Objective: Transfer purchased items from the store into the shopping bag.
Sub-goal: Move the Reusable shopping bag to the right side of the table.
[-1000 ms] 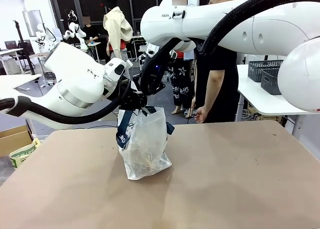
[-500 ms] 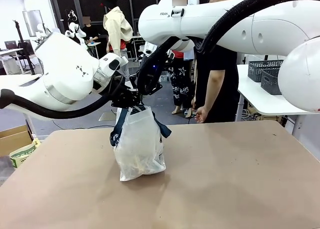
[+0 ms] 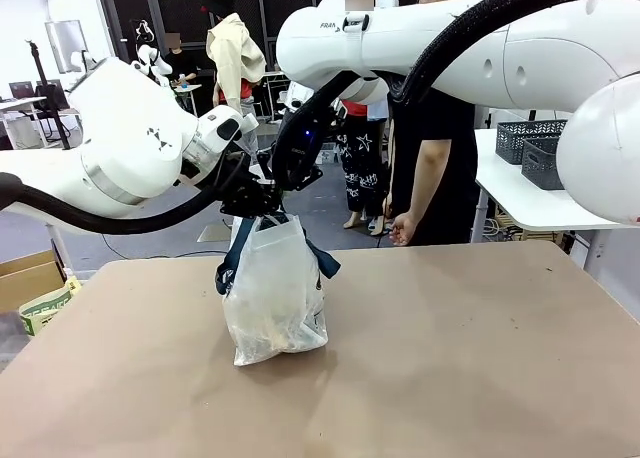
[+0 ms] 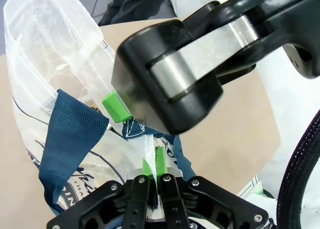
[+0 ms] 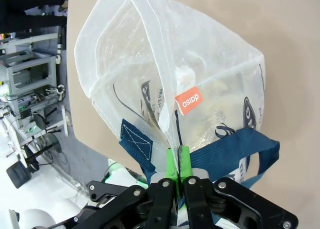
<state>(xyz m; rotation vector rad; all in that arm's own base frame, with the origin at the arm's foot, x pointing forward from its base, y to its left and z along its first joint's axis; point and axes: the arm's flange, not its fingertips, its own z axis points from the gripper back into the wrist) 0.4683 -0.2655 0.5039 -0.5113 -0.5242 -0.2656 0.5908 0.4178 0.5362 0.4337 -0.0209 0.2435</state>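
Two end effectors are clamped on the top of the shopping bag (image 3: 272,293), with the counter (image 3: 480,358) below them. The left end effector (image 4: 152,165) has its pads fully closed on the bag's rim beside a navy handle; the right end effector (image 5: 178,161) is likewise closed on the rim fabric, just beside the other navy strap. The bag hangs directly beneath both, its base touching the counter.

Compared with a second ago, the bag has barely moved, its top still pulled narrow between the two grips. My judgement: loading is finished and the bag is being held in place. Pale items (image 3: 285,328) lie in the bottom of the bag, well below the end effectors; detail is unclear.

Writing: an orange tag (image 5: 188,100) just above the right end effector appears to read "daiso", upside down. The navy print on the bag is illegible.
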